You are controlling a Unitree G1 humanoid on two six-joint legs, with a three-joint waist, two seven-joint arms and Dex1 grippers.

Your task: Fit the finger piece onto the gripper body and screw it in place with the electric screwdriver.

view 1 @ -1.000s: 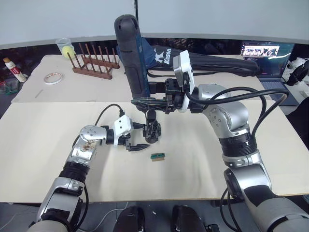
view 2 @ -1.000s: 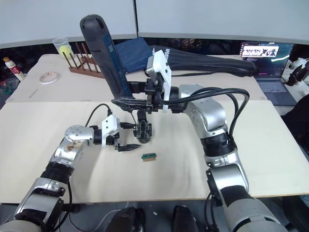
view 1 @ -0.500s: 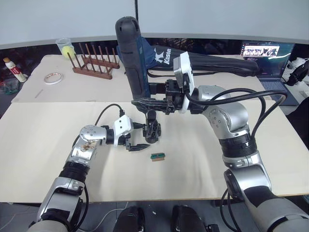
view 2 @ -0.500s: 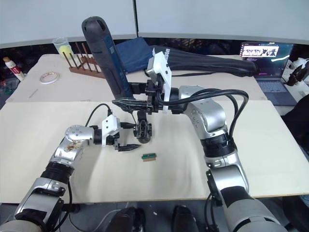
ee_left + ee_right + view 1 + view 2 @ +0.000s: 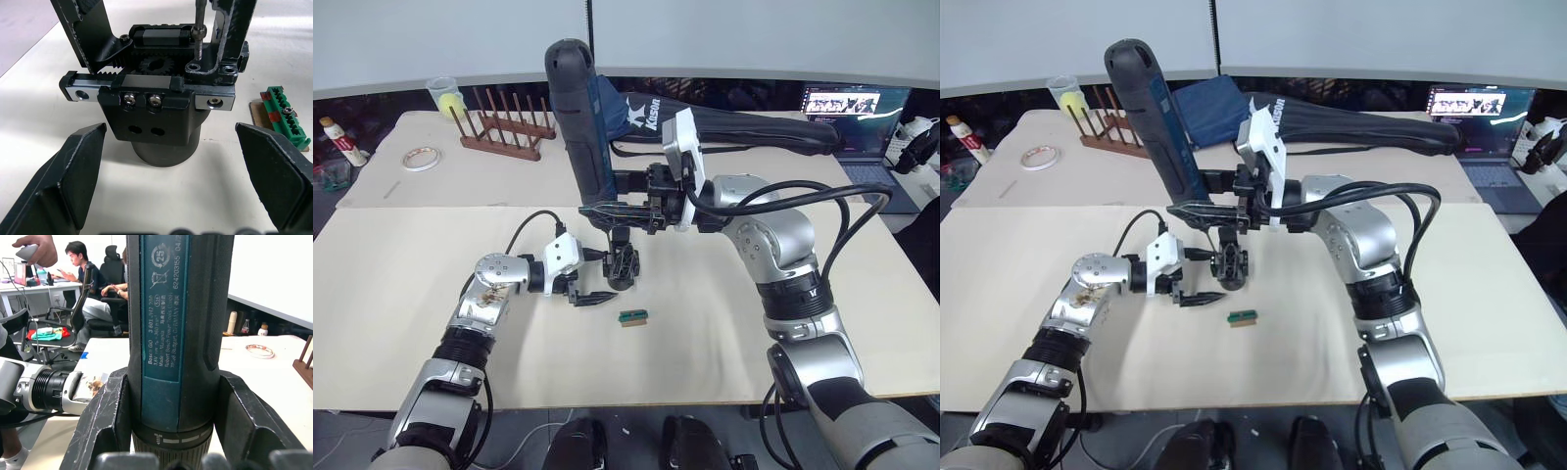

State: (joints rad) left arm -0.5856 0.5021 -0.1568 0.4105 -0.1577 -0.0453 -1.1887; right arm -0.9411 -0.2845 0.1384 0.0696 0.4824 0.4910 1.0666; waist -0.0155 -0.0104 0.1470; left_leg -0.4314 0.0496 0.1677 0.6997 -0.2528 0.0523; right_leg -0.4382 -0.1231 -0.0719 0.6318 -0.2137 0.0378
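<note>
A beige table (image 5: 391,323) spanned the foreground, with a second table behind it bearing a wooden rack (image 5: 504,132), a tape roll (image 5: 421,157), a bottle (image 5: 342,142) and a long black bag (image 5: 744,127); a laptop (image 5: 857,113) stood at the far right. In the right wrist view, people sat at desks in the background.

The gripper body (image 5: 623,264) stood upright on its round base near the middle of the table. The right gripper (image 5: 607,196) was clamped on the screwdriver (image 5: 578,117), both fingers pressed against the lower part of its handle, holding it nearly upright directly above the body. In the left wrist view the silver bit (image 5: 198,29) reached down to a screw hole on top of the body, at the foot of its mounted finger.

The left gripper (image 5: 592,294) lay low on the table just left of the body, its fingers (image 5: 68,171) spread wide apart and holding nothing, aimed at the body's front face.

A small green block (image 5: 632,317) lay on the table just in front of the body. A separate loose finger piece could not be made out.
</note>
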